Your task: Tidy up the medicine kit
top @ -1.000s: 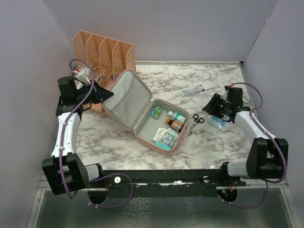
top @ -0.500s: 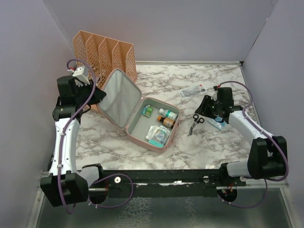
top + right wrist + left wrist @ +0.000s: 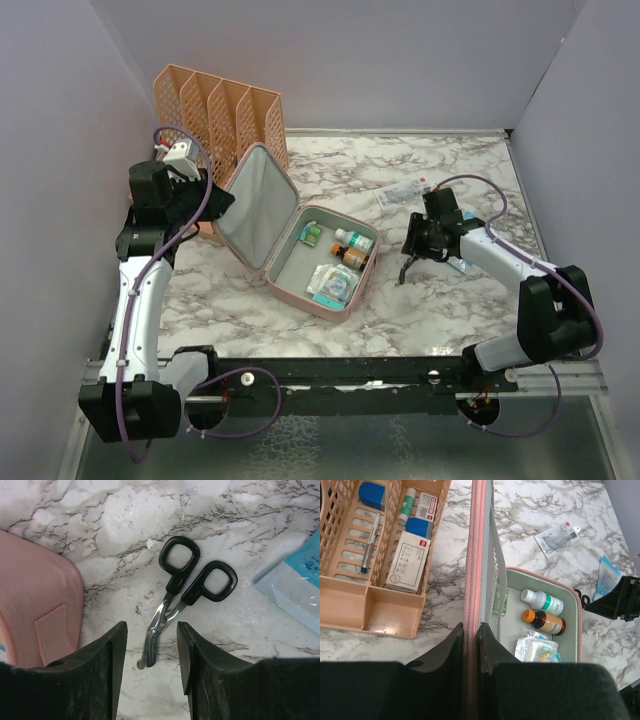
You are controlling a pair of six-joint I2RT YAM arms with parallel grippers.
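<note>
Left wrist view showed the left gripper (image 3: 471, 629) squeezing the lid (image 3: 475, 545) of the medicine kit (image 3: 513, 627); the right gripper (image 3: 151, 628), jaws apart, hung over scissors (image 3: 179, 587) beside it.

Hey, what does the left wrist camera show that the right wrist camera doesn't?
Only the left wrist: the left gripper shut on the raised lid of the medicine kit, two bottles inside it, and the orange file rack holding a pen and boxes. Only the right wrist: the open right gripper over the scissors, seen whole. Both: the medicine kit's pink shell, the blue packet and the marble table.
</note>
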